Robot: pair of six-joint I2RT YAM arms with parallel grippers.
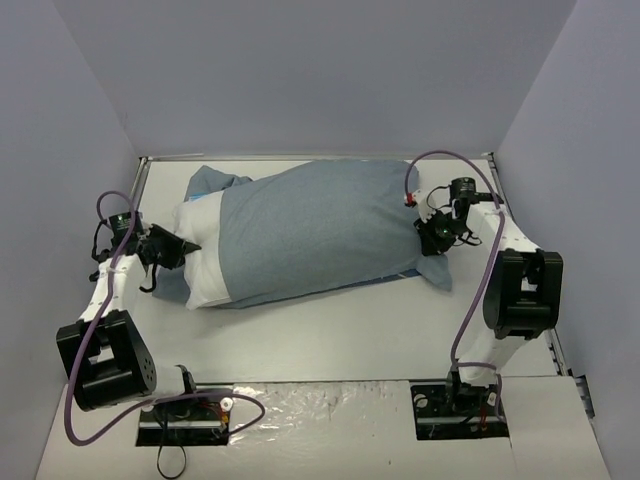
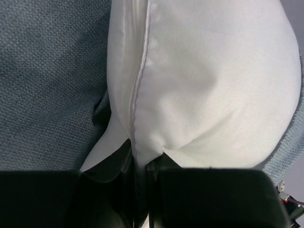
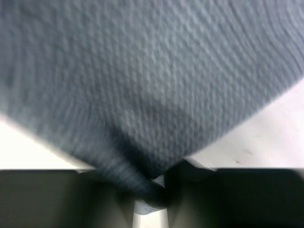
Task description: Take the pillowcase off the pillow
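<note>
The pillowcase (image 1: pixel 320 228) lies plain grey-blue side up across the back of the table and covers most of the pillow. The white pillow (image 1: pixel 203 250) sticks out of the case's left end. My left gripper (image 1: pixel 182 246) is shut on the pillow's seamed edge; in the left wrist view the white pillow (image 2: pixel 204 80) is pinched between the dark jaws of the left gripper (image 2: pixel 142 164). My right gripper (image 1: pixel 437 236) is shut on the pillowcase's right end; the right wrist view shows the grey-blue pillowcase (image 3: pixel 156 90) bunched in the right gripper (image 3: pixel 154 183).
Grey walls enclose the table on the left, back and right. Purple cables loop from both arms. The arm bases (image 1: pixel 185 410) stand on mounts at the near edge. Bare white table (image 1: pixel 330 330) lies in front of the pillow.
</note>
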